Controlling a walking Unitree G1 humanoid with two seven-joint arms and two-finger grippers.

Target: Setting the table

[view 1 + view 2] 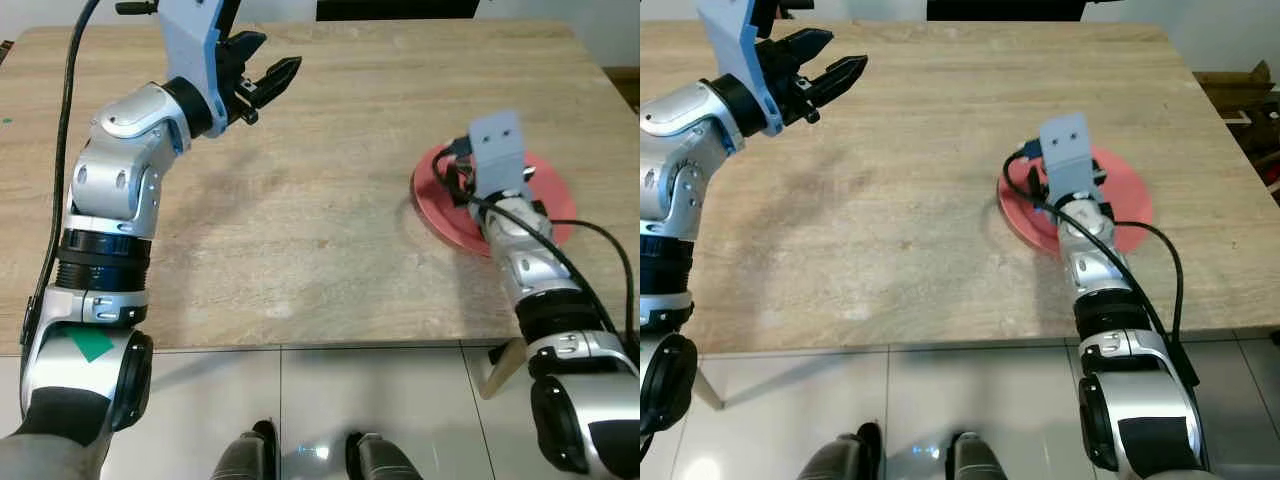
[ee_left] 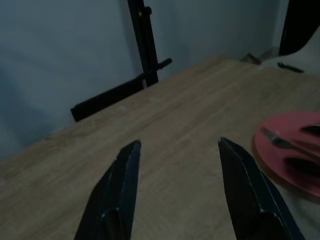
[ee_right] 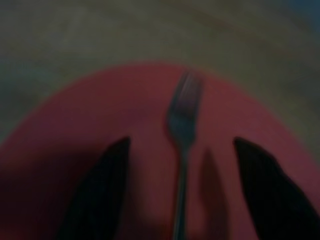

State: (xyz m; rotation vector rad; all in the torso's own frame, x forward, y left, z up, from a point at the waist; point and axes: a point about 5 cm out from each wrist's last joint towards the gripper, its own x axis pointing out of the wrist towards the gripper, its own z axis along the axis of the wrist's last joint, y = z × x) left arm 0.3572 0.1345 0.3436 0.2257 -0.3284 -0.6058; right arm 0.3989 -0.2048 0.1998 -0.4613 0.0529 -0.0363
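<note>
Surface (image 1: 330, 230): pale wood-grain top, seen from above by the head camera; both arms reach over it.
Plate (image 1: 1130, 195): red and round, lying flat on the surface toward its right side, directly under the right pincer; the wrist housing hides much of it in the head views.
Fork (image 3: 182, 135): silver, lying on the plate between the right pincer's two fingers, tines pointing away from the wrist, handle running back toward it; blurred in the wrist view, so whether a finger touches it cannot be told.
Right pincer (image 3: 182, 187): low over the plate, fingers spread wide with one on each side of the fork, nothing pinched.
Right arm (image 1: 530, 270): stretched forward from the near edge of the surface, a black cable looping beside it.
Left pincer (image 2: 177, 192): raised above the far left part of the surface, well apart from the plate, fingers spread and holding nothing; bare wood lies below it, the plate off to one side ahead.
Left arm (image 1: 115, 190): bent at the elbow, forearm angled up and inward over the surface.
Floor (image 1: 380, 400): light tiles at the near edge of the surface, below the head camera.
Dark frame (image 2: 147, 45): black upright bar beyond the far edge of the surface, ahead of the left pincer.
</note>
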